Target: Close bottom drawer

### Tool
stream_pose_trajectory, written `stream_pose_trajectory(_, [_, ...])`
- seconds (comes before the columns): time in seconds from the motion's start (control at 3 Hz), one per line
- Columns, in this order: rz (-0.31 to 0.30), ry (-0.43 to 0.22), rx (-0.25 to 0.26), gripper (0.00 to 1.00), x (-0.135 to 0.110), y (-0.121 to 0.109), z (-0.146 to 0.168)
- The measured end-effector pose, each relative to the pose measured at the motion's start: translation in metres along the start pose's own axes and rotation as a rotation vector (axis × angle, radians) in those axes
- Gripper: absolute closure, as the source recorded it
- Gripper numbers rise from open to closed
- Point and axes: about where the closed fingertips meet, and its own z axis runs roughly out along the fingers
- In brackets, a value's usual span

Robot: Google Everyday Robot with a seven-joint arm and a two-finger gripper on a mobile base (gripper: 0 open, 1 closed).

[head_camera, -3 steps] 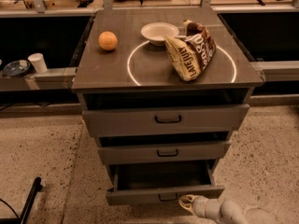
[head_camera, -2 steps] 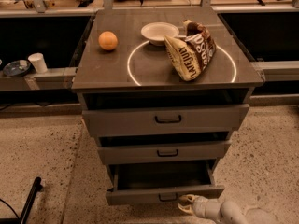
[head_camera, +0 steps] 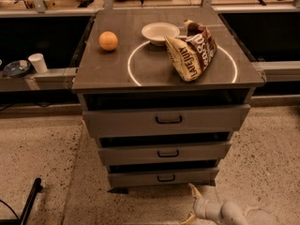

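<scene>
Camera view looks down on a grey table with three drawers. The bottom drawer is the lowest and narrowest one. It has a flat grey front and a small black loop handle in the middle. It sits almost fully in, with only a thin dark gap above it; I cannot tell if it is completely shut.

The hand is low near the floor, just in front of this drawer and a little to the right, not touching it. Its two yellowish fingers are spread wide and hold nothing. The pale, round arm comes in from the lower right.

On the smooth table top lie a round orange, a white bowl and a crumpled brown snack bag, which rests over a thin white circle. The floor is beige and speckled.
</scene>
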Motion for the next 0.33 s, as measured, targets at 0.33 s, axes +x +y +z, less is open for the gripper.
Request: stream_pose_trajectory(0.33, [0.000,0.000,0.000,0.00,0.0000,0.0000,0.0000])
